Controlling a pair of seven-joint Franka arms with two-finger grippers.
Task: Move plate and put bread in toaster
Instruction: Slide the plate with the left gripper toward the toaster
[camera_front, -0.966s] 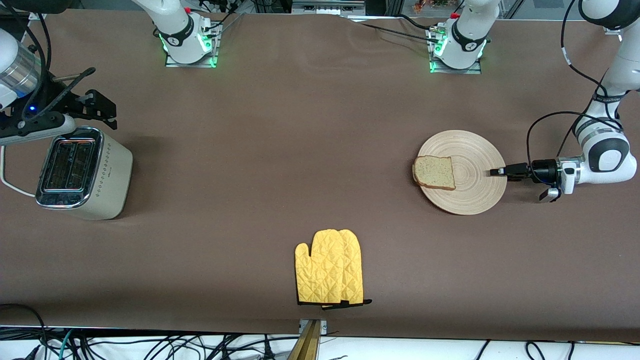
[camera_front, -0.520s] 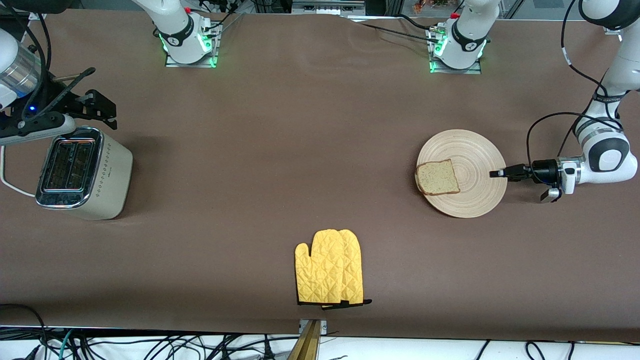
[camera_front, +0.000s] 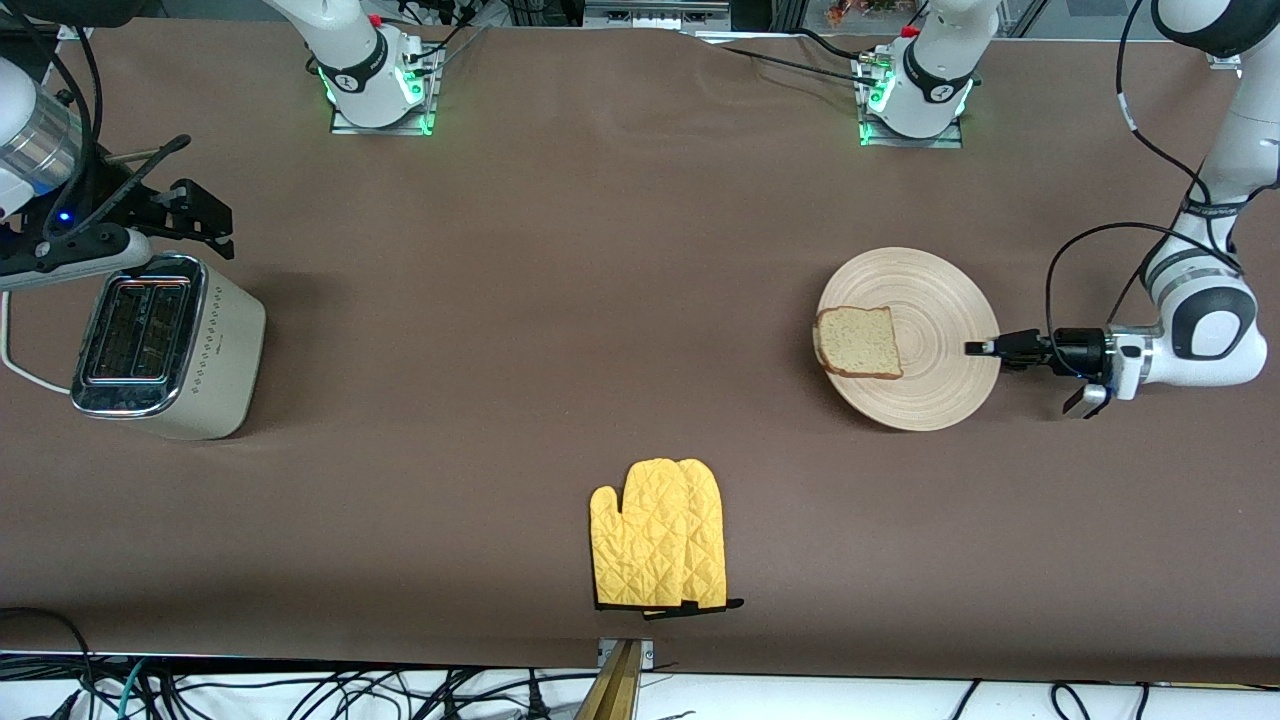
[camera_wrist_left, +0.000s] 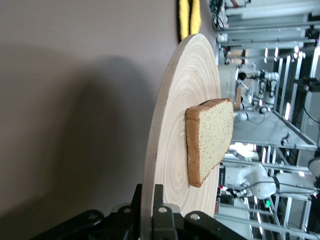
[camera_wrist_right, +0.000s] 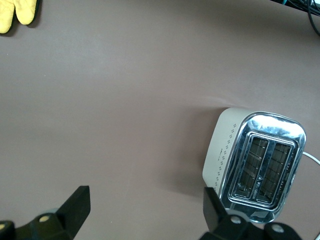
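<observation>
The round wooden plate (camera_front: 940, 300) lies toward the left arm's end of the table and casts a shadow on the cloth. The bread (camera_front: 857, 342) slice rests on it, at the rim that faces the right arm's end. My left gripper (camera_front: 975, 348) is shut on the plate's rim, one finger above and one below. In the left wrist view, the plate (camera_wrist_left: 175, 115) and the bread (camera_wrist_left: 210, 140) rise from my left gripper (camera_wrist_left: 150, 202). The cream toaster (camera_front: 165, 345) stands at the right arm's end. My right gripper (camera_front: 185, 195) waits open over the table beside it. The right wrist view shows that gripper (camera_wrist_right: 145, 210) empty and the toaster (camera_wrist_right: 255, 165) with both slots empty.
A yellow oven mitt (camera_front: 657, 535) lies flat near the table's front edge, nearer to the front camera than the plate and the toaster. A white cord (camera_front: 25, 375) runs from the toaster toward the table's end. Bare brown cloth stretches between the toaster and the plate.
My left gripper has shut on the plate's rim. The plate has shifted toward the right arm's end, with the bread shifting a little on it. The right arm has not moved.
</observation>
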